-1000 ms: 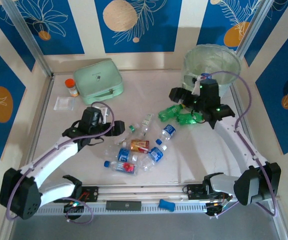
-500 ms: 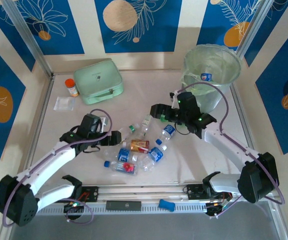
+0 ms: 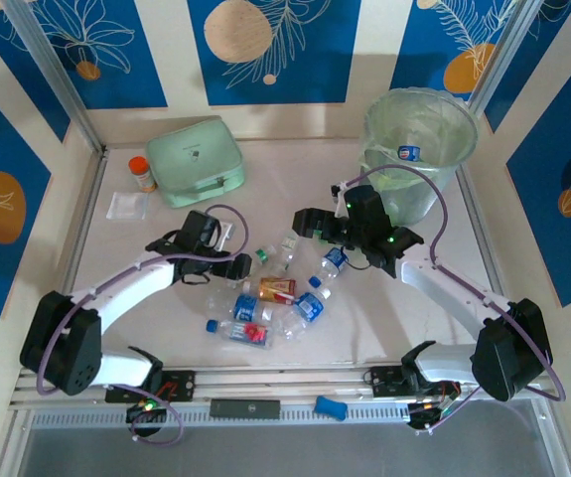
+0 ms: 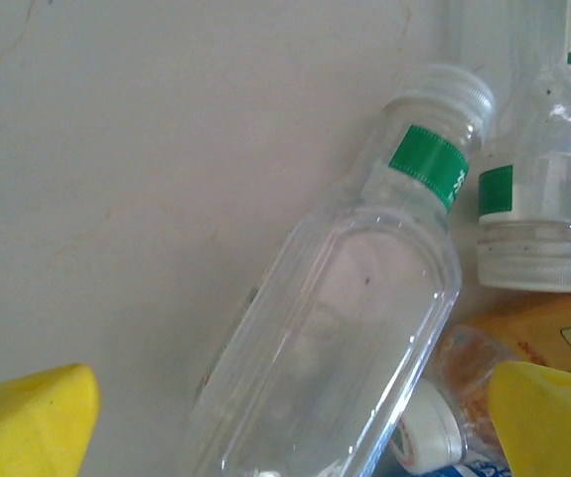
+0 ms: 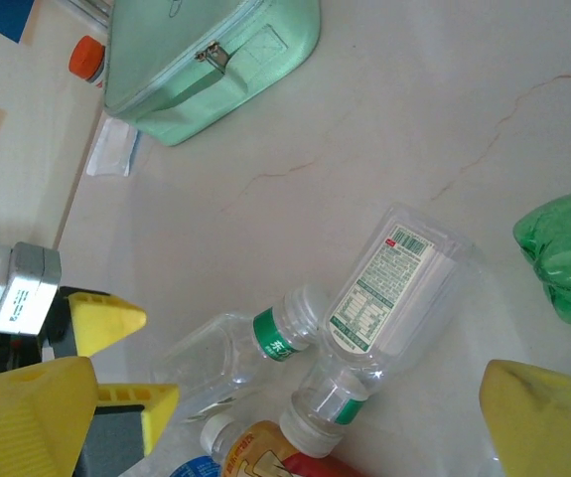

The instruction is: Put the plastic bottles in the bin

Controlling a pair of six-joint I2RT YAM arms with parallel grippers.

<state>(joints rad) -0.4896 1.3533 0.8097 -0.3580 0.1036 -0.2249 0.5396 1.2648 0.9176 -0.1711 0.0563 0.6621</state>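
Several plastic bottles (image 3: pixel 310 303) with blue, red or orange labels lie loose mid-table. My left gripper (image 4: pixel 285 427) is open, its yellow fingers (image 4: pixel 27 417) either side of a clear bottle with a green neck band (image 4: pixel 345 308) lying on the table. From above, the left gripper (image 3: pixel 231 266) sits at the cluster's left edge. My right gripper (image 3: pixel 308 227) hangs open above a clear bottle with a white label (image 5: pixel 394 288). A green bottle (image 5: pixel 563 258) lies to its right. The bin (image 3: pixel 444 109) stands at the back right with a blue-labelled bottle (image 3: pixel 409 153) inside.
A mint-green zip case (image 3: pixel 198 159) and a small orange-capped jar (image 3: pixel 142 173) sit at the back left, with a clear packet (image 3: pixel 126 205) beside them. An orange-labelled bottle (image 5: pixel 265 452) lies under the right gripper. Walls enclose the table on three sides.
The right arm has swung from beside the bin, left and down, over the bottle cluster. The left gripper has moved down to straddle the clear green-banded bottle.
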